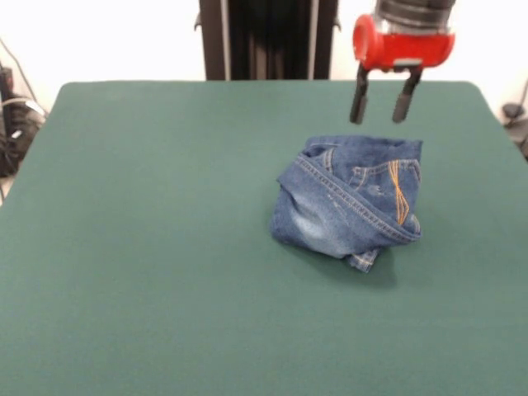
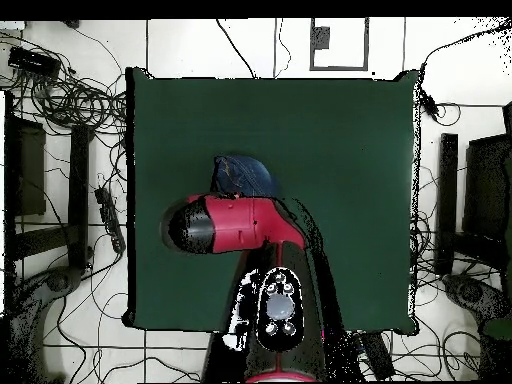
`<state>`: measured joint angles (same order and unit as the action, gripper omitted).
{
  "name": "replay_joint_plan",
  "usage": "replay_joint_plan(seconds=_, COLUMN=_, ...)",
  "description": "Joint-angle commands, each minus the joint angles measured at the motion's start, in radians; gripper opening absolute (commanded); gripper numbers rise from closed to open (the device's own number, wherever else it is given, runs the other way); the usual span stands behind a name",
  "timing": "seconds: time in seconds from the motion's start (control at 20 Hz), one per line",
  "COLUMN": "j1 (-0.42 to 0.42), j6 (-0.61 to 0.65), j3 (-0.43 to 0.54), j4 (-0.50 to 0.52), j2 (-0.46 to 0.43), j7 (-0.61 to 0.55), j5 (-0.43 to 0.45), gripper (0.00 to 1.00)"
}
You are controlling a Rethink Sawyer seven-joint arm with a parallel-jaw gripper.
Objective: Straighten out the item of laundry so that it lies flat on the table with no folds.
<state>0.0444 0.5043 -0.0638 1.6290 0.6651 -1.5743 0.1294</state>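
Note:
The blue denim jeans (image 1: pixel 351 202) lie crumpled in a folded heap on the right half of the dark green table (image 1: pixel 148 247). A faded whitish patch faces front and an orange-stitched pocket shows at the heap's right. My gripper (image 1: pixel 379 106) hangs open and empty just above the heap's far edge, its two black fingers apart and pointing down. In the overhead view the jeans (image 2: pixel 245 175) show only partly above the red arm (image 2: pixel 235 225), which hides the gripper and the rest of the heap.
The robot's black pedestal (image 1: pixel 268 37) stands behind the table's far edge. Cables and dark equipment (image 2: pixel 50 100) lie on the floor around the table on both sides.

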Motion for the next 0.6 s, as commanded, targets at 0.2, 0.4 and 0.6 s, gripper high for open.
replay_joint_plan(seconds=0.2, j1=-0.026, j6=-0.227, j3=0.098, j4=-0.066, j2=-0.118, j7=-0.196, j5=-0.041, gripper=1.0)
replay_joint_plan(seconds=0.4, j1=-0.094, j6=-0.248, j3=0.145, j4=-0.036, j2=-0.141, j7=-0.171, j5=-0.063, gripper=1.0)
replay_joint_plan(seconds=0.6, j1=-0.105, j6=-0.265, j3=0.141, j4=0.017, j2=-0.142, j7=-0.228, j5=-0.11, gripper=1.0)
